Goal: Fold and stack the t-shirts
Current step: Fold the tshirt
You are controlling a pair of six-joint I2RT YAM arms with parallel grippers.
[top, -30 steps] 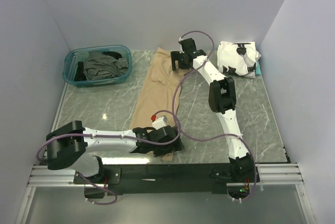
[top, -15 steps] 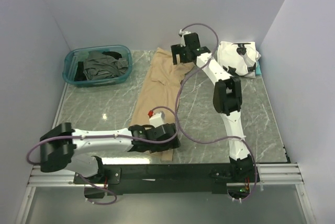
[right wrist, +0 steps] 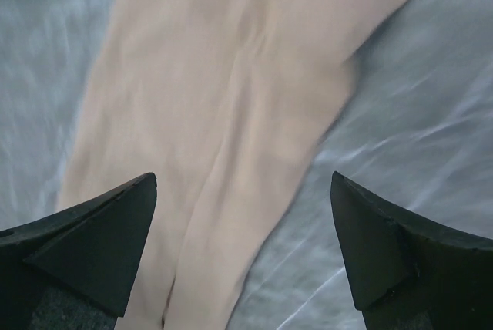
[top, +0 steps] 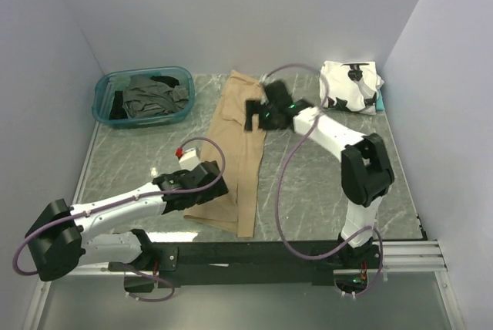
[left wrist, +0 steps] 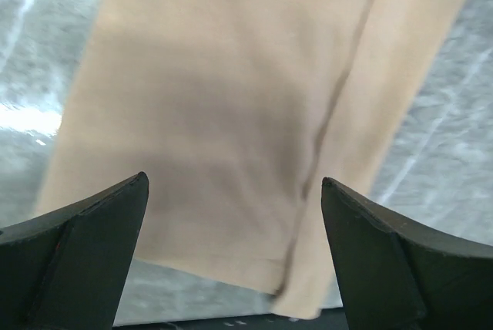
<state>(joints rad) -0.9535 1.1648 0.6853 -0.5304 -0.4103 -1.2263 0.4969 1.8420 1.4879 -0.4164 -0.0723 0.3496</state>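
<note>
A tan t-shirt point(top: 233, 153) lies folded into a long strip down the middle of the table; it also fills the left wrist view point(left wrist: 231, 99) and the right wrist view point(right wrist: 216, 99). My left gripper point(top: 202, 182) is open and empty, over the strip's near left part. My right gripper point(top: 256, 116) is open and empty, over the strip's far right edge. A folded white t-shirt with black patches point(top: 350, 87) lies at the back right. Dark grey and black shirts point(top: 150, 95) lie bunched in the bin.
A teal plastic bin point(top: 104, 106) stands at the back left. The marble tabletop point(top: 308, 168) ends at a metal rail along the near edge. Grey walls close the left, back and right sides.
My left gripper has moved left and away from the shirt's near end. My right gripper has come up from the shirt's far end toward the middle. The tan shirt lies flatter and wider near its near end.
</note>
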